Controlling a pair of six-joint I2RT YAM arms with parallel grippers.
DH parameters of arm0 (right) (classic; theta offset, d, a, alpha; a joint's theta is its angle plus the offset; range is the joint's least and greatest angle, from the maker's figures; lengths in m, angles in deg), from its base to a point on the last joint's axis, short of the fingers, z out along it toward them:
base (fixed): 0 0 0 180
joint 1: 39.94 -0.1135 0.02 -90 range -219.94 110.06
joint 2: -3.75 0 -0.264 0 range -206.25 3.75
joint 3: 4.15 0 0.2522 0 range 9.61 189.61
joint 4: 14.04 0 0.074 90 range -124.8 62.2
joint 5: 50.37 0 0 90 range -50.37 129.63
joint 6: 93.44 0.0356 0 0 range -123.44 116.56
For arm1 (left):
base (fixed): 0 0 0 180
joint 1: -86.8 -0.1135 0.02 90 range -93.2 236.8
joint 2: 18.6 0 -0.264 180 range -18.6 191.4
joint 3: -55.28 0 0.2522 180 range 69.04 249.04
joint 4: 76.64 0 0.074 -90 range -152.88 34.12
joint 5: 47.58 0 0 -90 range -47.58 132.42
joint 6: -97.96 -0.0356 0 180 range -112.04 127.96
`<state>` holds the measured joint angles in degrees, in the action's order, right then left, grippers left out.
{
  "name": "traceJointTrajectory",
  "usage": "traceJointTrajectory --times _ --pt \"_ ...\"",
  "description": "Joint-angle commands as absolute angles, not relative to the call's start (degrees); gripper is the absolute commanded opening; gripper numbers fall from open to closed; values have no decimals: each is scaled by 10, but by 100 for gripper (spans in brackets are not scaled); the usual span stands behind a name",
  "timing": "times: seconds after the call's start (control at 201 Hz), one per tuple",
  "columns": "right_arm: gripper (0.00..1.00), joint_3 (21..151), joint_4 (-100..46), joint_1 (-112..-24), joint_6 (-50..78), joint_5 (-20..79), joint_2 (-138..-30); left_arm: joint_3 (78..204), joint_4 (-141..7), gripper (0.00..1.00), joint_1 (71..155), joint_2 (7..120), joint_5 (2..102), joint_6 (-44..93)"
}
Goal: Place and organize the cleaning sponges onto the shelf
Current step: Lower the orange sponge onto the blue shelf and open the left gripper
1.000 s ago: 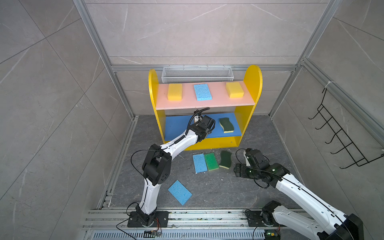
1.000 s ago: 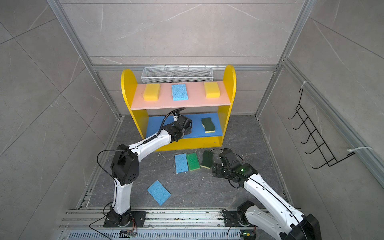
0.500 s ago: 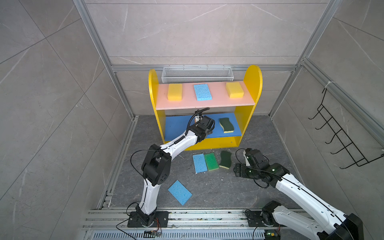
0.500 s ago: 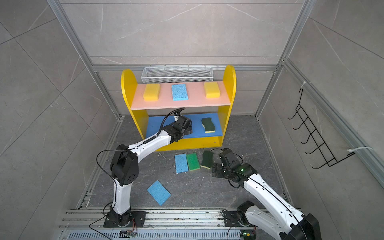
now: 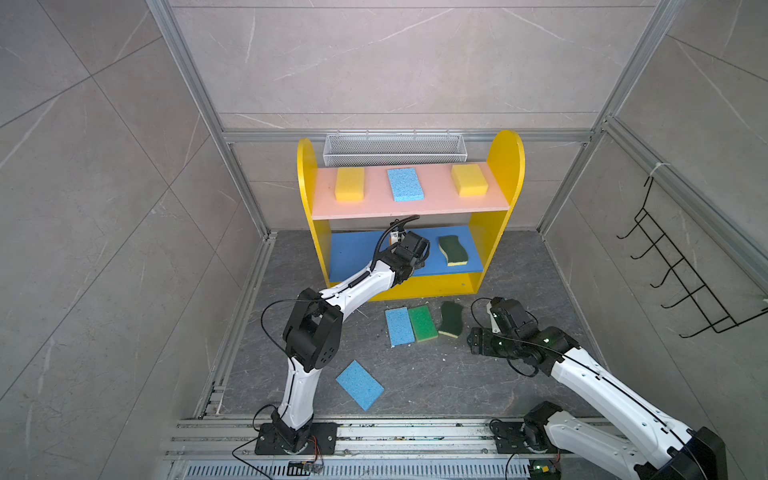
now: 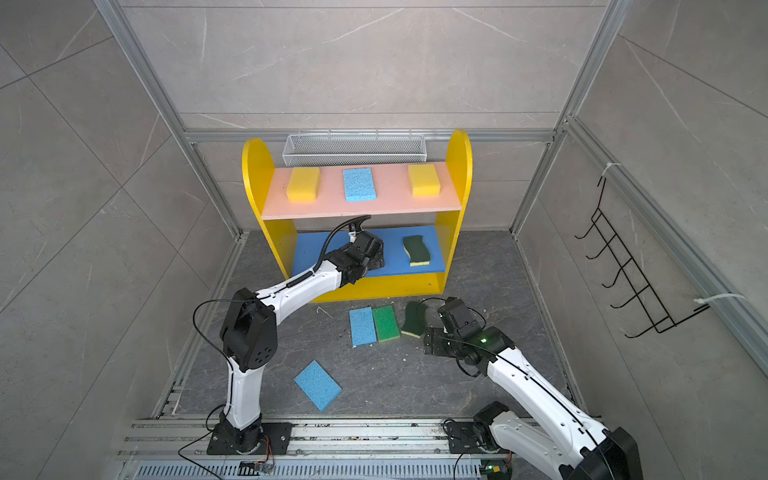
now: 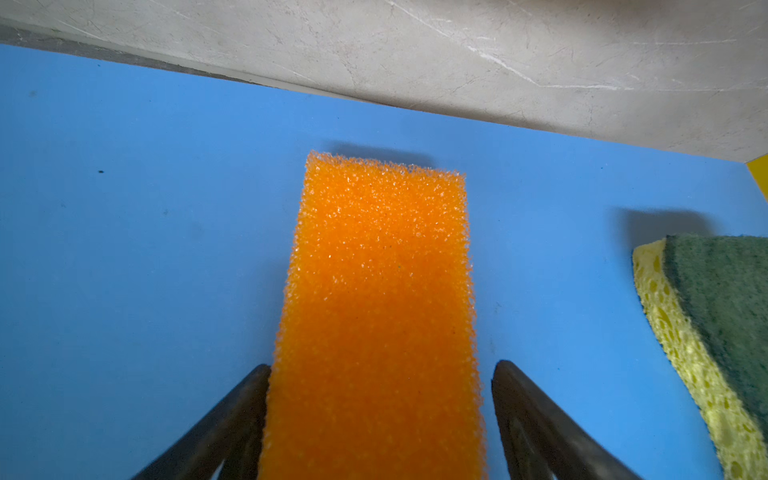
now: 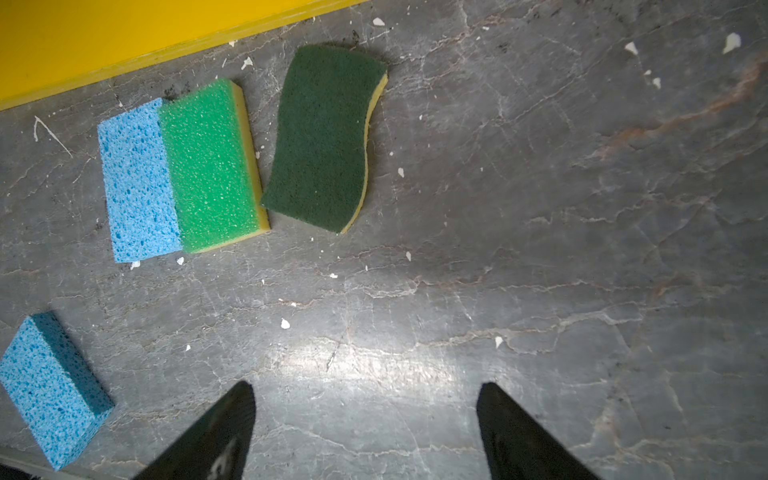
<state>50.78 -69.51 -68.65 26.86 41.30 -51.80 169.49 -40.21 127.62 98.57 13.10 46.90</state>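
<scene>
— Since you have the feeds, where is the orange sponge [image 7: 378,291]?
— Flat on the smooth blue middle board [image 7: 145,249] of the shelf [image 5: 505,166], left of a wavy dark green sponge [image 7: 723,316] with a pitted yellow base. It is a coarse, open-pored rectangular slab. My left end effector [image 7: 380,368] stands open around it: one finger [image 7: 245,399] touches its side, the other shows a sliver of blue between.
— And your right arm?
— My right end effector [image 8: 365,390] is spread wide, empty, above the veined grey counter [image 8: 540,249]. To its left, nearer the shelf, a porous light blue sponge [image 8: 135,178] touches a grainy bright green sponge [image 8: 210,166]; a second wavy sponge [image 8: 324,137] lies just beside those.
</scene>
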Motion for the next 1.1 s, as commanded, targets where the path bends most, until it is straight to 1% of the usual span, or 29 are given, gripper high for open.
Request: traceJointTrajectory --times 0.0,0.279,0.498,0.608,0.936,1.091 --pt "86 496 -697 -687 274 415 -509 1713 -384 86 1268 993 147 467" --pt "86 497 -697 -688 273 417 -506 1704 -394 86 1270 982 151 453" --pt "86 500 -702 -688 275 417 -499 1687 -408 88 1277 953 151 431" --pt "86 501 -702 -688 276 417 -495 1674 -404 88 1285 934 134 425" --pt "86 497 -683 -688 263 407 -477 1581 -402 89 1310 824 88 413" --pt "85 499 -665 -699 267 404 -497 1517 -396 88 1323 753 72 416"
